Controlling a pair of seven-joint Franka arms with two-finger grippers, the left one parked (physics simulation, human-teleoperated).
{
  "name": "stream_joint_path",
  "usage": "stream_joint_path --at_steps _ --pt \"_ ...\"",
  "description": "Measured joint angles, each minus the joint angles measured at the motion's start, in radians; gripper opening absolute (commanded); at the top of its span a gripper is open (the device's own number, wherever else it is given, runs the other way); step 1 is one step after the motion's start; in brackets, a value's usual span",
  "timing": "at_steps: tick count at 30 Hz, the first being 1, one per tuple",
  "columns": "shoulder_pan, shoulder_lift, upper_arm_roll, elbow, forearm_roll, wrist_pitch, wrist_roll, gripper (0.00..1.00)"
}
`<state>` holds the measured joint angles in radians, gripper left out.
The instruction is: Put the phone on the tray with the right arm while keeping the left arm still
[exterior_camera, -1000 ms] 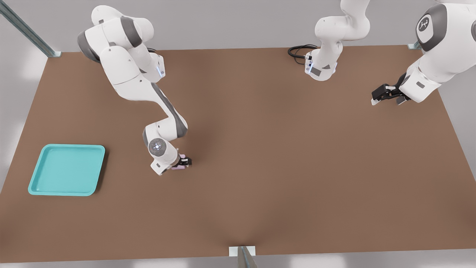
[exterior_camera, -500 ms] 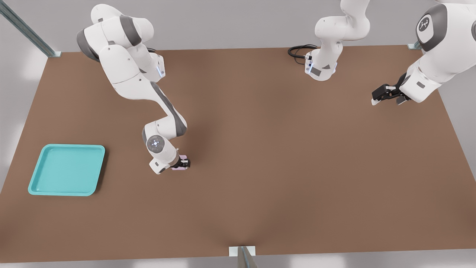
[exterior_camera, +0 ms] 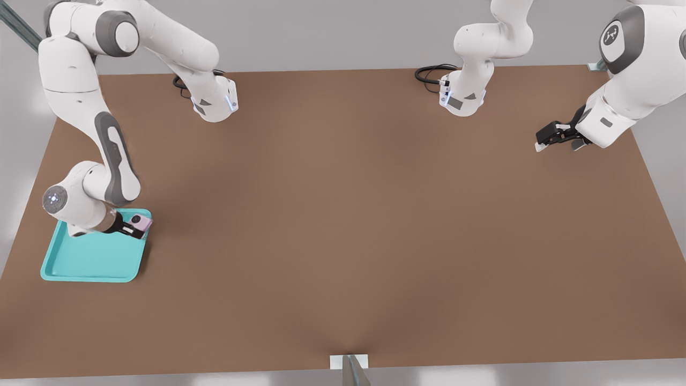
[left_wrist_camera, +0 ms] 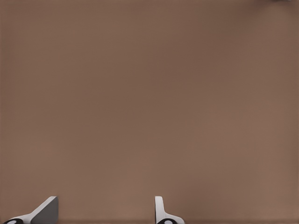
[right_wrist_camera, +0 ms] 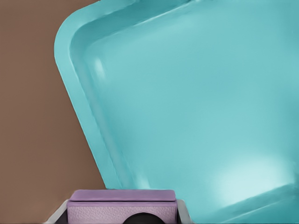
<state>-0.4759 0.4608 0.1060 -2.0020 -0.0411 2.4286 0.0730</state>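
Front view: right arm (exterior_camera: 112,155) reaches down at the front view's left, its gripper (exterior_camera: 134,227) over the far corner of the tray (exterior_camera: 86,262) nearest the tabletop's middle. Jaws clenched on the phone (exterior_camera: 140,220), which is held above the tray's rim at that corner; whether it touches the rim cannot be told. One round black lens faces up.

Surroundings: brown matte tabletop (exterior_camera: 375,225), plain and even in tone. Black cable (exterior_camera: 429,73) coiled at the far edge beside a white arm base. Metal frame post (exterior_camera: 351,370) at the near edge, centre. Nothing lies between the phone and the tray floor.

Right wrist view: tray (right_wrist_camera: 196,107) fills most of the frame (glossy turquoise plastic, rounded corner, raised sloping rim, soft highlights on the floor). Phone (right_wrist_camera: 121,205) sits between the fingers (right_wrist_camera: 183,211), pale lilac, finely grained like leather, with squared edges; part of a dark round lens shows on its face. Brown tabletop (right_wrist_camera: 32,116) is visible outside the tray corner.
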Motion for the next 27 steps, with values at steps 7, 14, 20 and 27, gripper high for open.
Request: stream_joint_path --at_steps 7,14,20,27 --pt "-0.095 0.066 0.020 0.209 0.006 -0.099 -0.266 1.00" --pt "0.346 -0.285 0.058 0.526 -0.039 -0.489 -0.309 1.00" --pt "0.823 -0.380 -0.160 0.485 -0.013 -0.663 -0.239 1.00" --pt "0.533 -0.293 -0.158 0.592 0.014 -0.801 -0.183 1.00"
